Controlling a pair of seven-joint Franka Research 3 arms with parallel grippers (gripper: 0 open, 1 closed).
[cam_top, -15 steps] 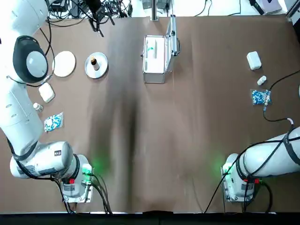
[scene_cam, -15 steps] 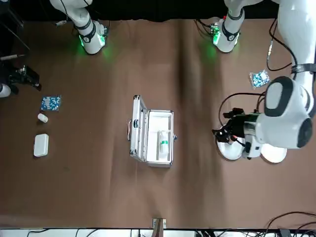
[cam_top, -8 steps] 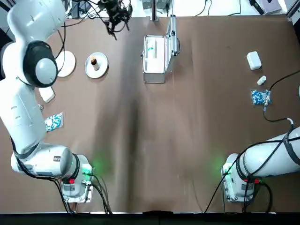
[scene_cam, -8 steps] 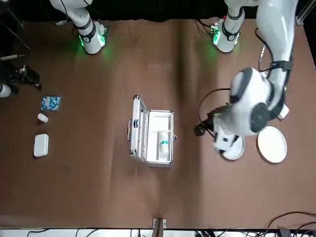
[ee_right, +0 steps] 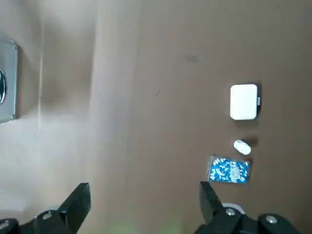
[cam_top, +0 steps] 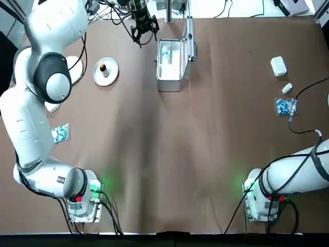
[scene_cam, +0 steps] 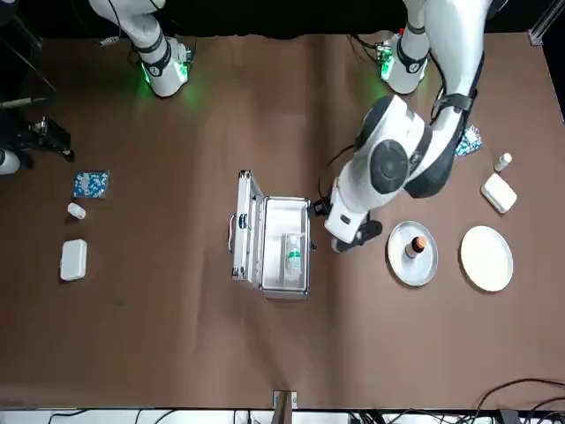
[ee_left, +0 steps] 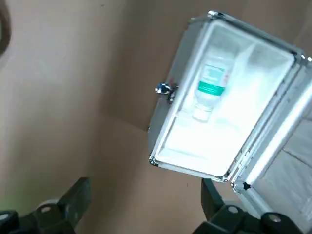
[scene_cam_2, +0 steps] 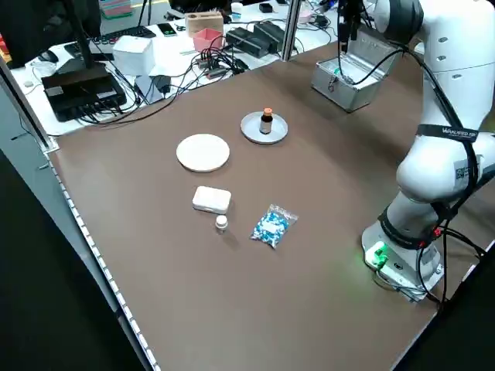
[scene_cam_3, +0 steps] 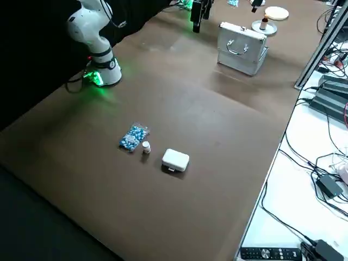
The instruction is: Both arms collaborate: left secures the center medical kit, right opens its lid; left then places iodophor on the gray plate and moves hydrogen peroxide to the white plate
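The medical kit [scene_cam: 272, 245] stands open on the surface, the hydrogen peroxide [ee_left: 208, 90] lying inside. The left gripper [ee_left: 141, 204], fingers spread and empty, hovers just beside the kit. The iodophor [scene_cam: 418, 245] stands on the gray plate [scene_cam: 396, 263]. The right gripper [ee_right: 144, 207], parked, is also spread and empty.

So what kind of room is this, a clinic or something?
More likely a robotics lab. Two white robot arms, the left arm and the right arm, are bolted to a brown table, cables and electronics crowd a side bench, and the medical kit looks like a practice prop.
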